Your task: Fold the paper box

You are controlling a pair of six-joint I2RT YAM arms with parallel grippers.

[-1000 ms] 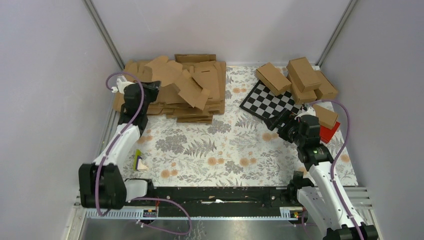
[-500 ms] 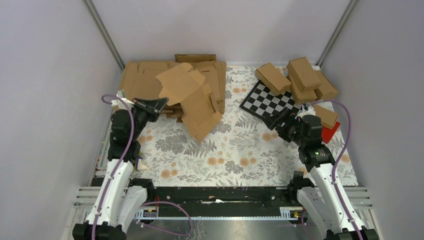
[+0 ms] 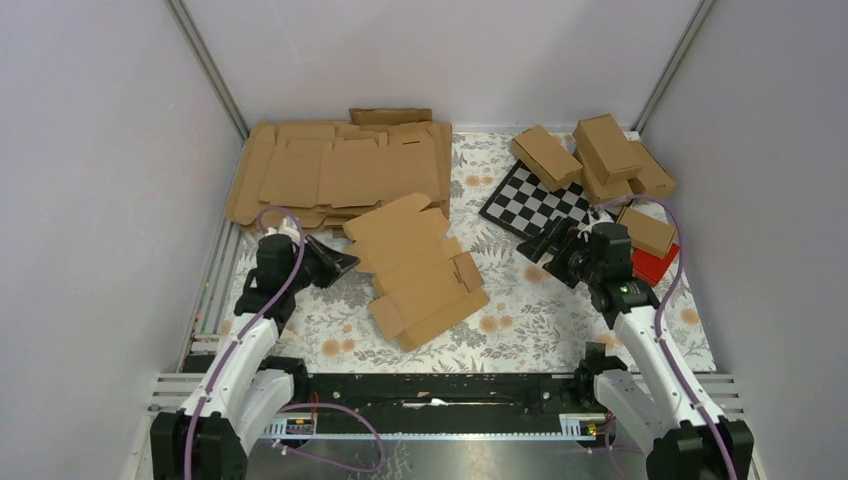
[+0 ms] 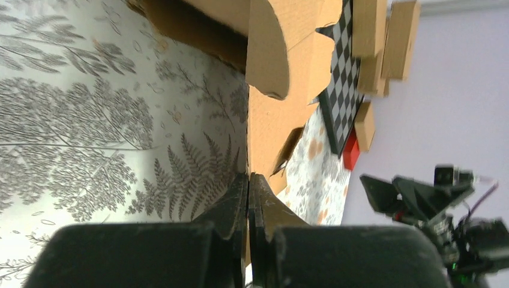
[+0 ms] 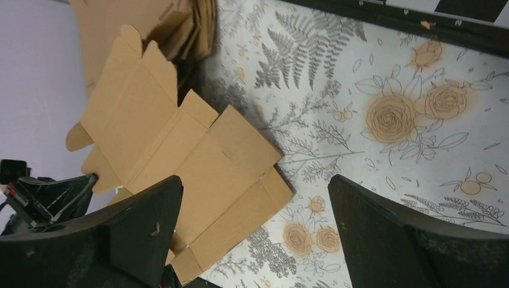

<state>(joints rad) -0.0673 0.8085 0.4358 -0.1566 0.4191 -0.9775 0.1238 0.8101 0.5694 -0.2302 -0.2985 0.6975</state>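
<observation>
Paper box (image 3: 420, 270) mid-mat, cardboard stack (image 3: 340, 170) behind, checkerboard (image 3: 535, 200), folded cartons (image 3: 605, 150) rightward

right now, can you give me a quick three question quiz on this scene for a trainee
1. True or false: the right gripper is holding the paper box.
2. Where does the paper box lie? A) on top of the cardboard stack B) on the floral mat C) on the checkerboard
3. Fill in: the ___ gripper is shut on the paper box's edge.
Key: 1 false, its jaws stand open, apart from the box. 2 B. 3 left: the left gripper pinches the unfolded sheet's edge.
</observation>
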